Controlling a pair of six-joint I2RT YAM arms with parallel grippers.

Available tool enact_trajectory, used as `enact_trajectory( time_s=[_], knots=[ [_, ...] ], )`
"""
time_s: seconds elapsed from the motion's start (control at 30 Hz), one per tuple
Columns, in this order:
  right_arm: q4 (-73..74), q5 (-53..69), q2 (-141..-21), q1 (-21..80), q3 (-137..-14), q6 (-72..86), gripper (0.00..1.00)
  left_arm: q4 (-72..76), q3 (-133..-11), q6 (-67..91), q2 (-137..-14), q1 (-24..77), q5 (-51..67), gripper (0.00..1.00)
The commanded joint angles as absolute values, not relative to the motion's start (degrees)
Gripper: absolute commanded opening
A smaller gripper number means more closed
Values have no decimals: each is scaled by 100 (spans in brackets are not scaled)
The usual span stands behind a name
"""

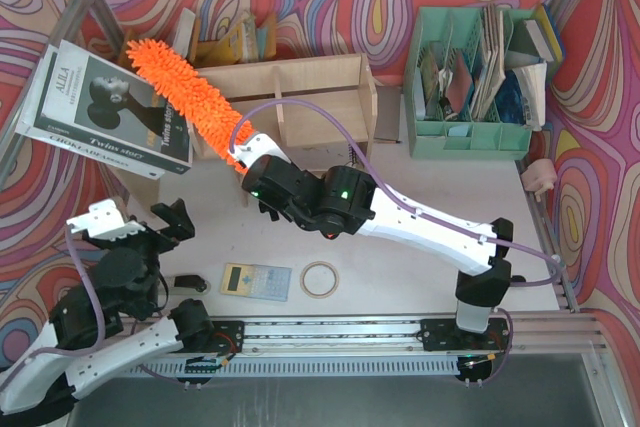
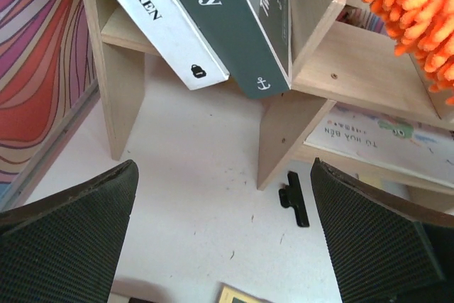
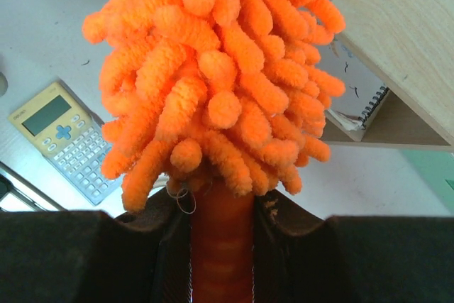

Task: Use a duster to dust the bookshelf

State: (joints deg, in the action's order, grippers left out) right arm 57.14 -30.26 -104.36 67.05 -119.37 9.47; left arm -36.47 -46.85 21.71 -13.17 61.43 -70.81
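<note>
Right tool [image 1: 247,164] around duster handle [image 3: 221,264]

Right arm [image 1: 420,217] outstretched, jaws clamped, left jaws wide

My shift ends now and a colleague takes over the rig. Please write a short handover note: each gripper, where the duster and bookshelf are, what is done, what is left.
Right gripper: shut on the duster, fingers clamping its handle just below the head.
Left gripper: open, empty, raised before the left end of the bookshelf.
Bookshelf: far side of the table, books leaning at its left.
Done: duster picked up, head over the bookshelf's left part.
Left: sweep the rest of the top and the lower tier; how much is already dusted cannot be told.
</note>
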Motion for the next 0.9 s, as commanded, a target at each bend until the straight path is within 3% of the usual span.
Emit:
enact_trajectory(
  time_s=[0.0, 0.23, 0.67, 0.87],
  knots=[
    [5406, -3080, -10267, 6673, -12010, 735, 0, -4570, -5245, 2302, -1694, 6161, -6586, 98],
    [5553, -3409, -10178, 6488, -12015, 916, 0, -4338, -5309, 1902, -1836, 6163, -5837, 98],
    [5087, -2982, -10112, 6756, -12127, 776, 0, -4270, -5263, 1851, -756, 6163, -6070, 98],
    [5438, -3537, -10198, 6688, -11949, 1016, 0, -4358, -5279, 1945, -813, 6161, -6141, 98]
  ],
)
